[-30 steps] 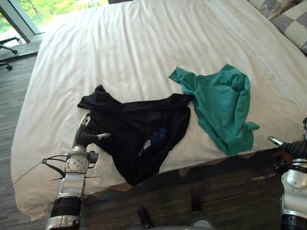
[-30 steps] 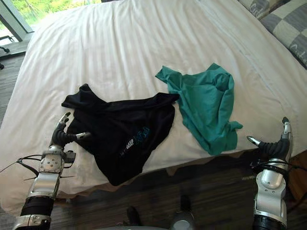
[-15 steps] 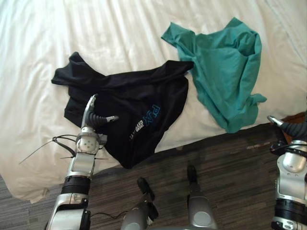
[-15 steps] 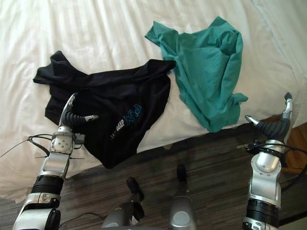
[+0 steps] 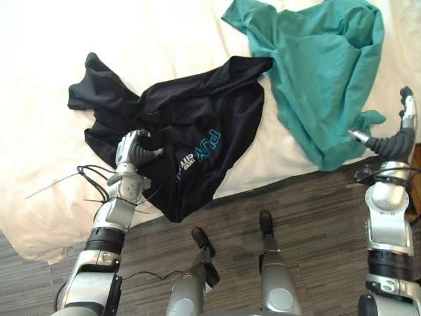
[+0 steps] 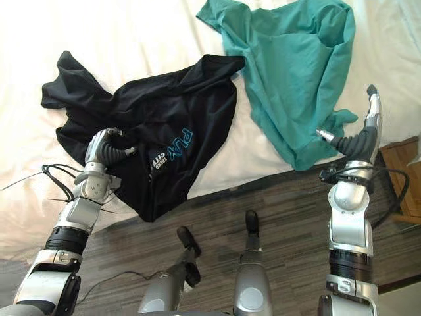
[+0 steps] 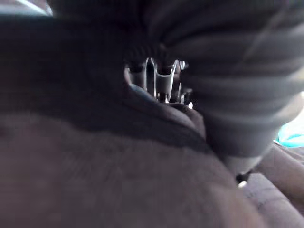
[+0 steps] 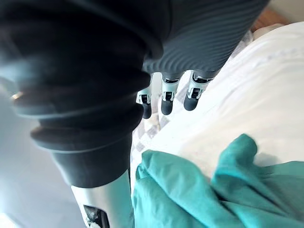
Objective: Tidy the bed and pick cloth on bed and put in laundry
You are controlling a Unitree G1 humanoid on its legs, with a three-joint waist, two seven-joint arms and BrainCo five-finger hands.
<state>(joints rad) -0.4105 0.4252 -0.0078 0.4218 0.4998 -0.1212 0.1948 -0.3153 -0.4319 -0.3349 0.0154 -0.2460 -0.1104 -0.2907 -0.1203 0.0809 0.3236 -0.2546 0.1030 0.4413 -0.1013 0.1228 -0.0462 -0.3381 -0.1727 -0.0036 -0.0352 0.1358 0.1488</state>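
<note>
Left hand (image 5: pixel 133 150) is curling round a fold of the black shirt (image 5: pixel 197 125) at the bed (image 5: pixel 39 79) edge; right hand (image 6: pixel 358 139) is hovering open just beside the teal shirt (image 6: pixel 296 66). Risk: a shallow pinch letting the black shirt slip to the floor (image 5: pixel 316 217).

Blue and white lettering (image 5: pixel 200 148) on black shirt (image 5: pixel 197 112), upside down, not clearly legible

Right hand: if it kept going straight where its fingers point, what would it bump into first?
Probably the white bed sheet, just beside the teal shirt. The right hand has straight fingers aimed past the shirt's edge; its height over the bed is unclear.
</note>
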